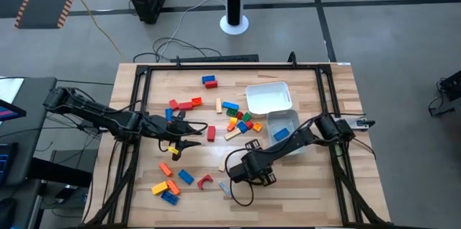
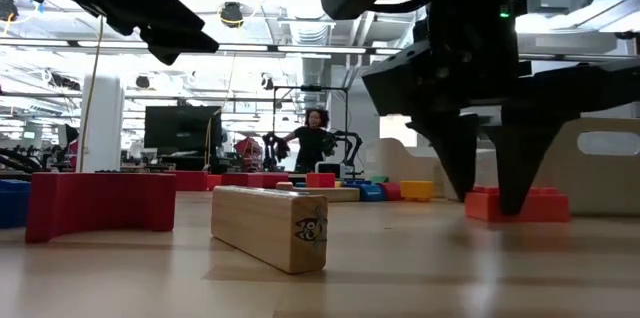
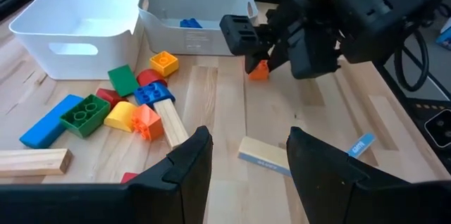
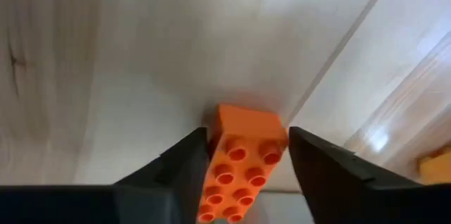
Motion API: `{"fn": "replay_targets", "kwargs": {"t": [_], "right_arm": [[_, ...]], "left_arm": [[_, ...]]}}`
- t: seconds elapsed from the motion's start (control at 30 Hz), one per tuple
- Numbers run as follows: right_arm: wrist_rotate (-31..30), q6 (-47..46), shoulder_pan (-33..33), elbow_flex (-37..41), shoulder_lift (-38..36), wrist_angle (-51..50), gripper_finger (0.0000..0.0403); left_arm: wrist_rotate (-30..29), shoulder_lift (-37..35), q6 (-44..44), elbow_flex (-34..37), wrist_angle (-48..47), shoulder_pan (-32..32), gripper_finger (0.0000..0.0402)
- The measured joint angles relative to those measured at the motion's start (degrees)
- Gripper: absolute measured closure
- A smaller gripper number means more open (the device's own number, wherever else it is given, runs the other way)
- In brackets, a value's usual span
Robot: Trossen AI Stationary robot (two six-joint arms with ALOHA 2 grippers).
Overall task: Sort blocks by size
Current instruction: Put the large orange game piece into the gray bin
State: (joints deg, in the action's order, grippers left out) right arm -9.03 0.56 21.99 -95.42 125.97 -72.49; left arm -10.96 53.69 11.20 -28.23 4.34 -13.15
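An orange block (image 4: 243, 136), studs up, lies on the wooden table near the clear tub (image 1: 284, 124). My right gripper (image 4: 248, 134) comes down over it and is closing on it; it also shows in the high view (image 1: 251, 145) and the left wrist view (image 3: 254, 48). My left gripper (image 3: 250, 136) hangs open above the table's left middle (image 1: 191, 135) with nothing between its fingers. Several more blocks lie loose: a mixed cluster (image 1: 241, 121), red and blue ones (image 1: 184, 104) and a group near the front left (image 1: 169, 186). My right gripper is closing on the orange block at its two long sides (image 4: 220, 146), one finger (image 4: 187, 164) on each side. The fingers come steeply from above and lie across the block. The block rests flat on the table, studs up (image 3: 258, 71).
A white tub (image 1: 268, 97) stands at the far right, and the clear tub beside it holds a blue block (image 1: 281, 134). A tan wooden block (image 2: 270, 223) lies near the front. A red arch block (image 1: 205, 181) lies at the front middle. A person stands in the room beyond (image 2: 315, 143).
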Motion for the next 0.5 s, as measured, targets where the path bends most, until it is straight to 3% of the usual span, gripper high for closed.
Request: {"fn": "replay_targets", "kwargs": {"t": [0.17, 0.5], "right_arm": [[0.19, -0.11, -0.08, 0.0, -0.02, -0.54, 0.0252], [0.09, -4.17, -0.05, -3.07, -1.08, 0.14, 0.0235]], "left_arm": [[0.0, 0.0, 0.04, 0.0, -0.79, 0.0, 0.0226], [0.02, 0.0, 0.13, 0.0, -0.91, -0.02, 0.0226]]}}
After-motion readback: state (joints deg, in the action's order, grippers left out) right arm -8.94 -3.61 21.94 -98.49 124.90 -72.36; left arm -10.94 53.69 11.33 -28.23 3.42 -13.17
